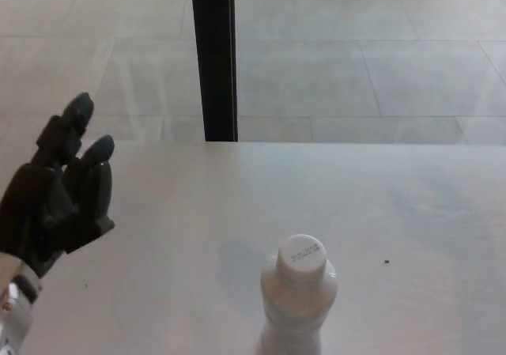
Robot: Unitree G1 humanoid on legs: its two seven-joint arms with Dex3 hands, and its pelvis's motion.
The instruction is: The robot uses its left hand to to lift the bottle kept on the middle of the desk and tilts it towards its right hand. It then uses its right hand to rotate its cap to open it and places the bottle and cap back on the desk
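Observation:
A white bottle (296,307) stands upright on the white desk (198,205) near the bottom middle of the head view, its lower part cut off by the frame. Its white cap (301,254), with small printed text on top, is screwed on. My left hand (57,195) is raised at the far left, above the desk's left edge, open with its fingers spread and holding nothing. It is well apart from the bottle, to its left. My right hand does not show.
A black vertical post (213,54) rises behind the desk's far edge. Beyond it lies a pale tiled floor (356,47). A small dark speck (387,262) marks the desk right of the bottle.

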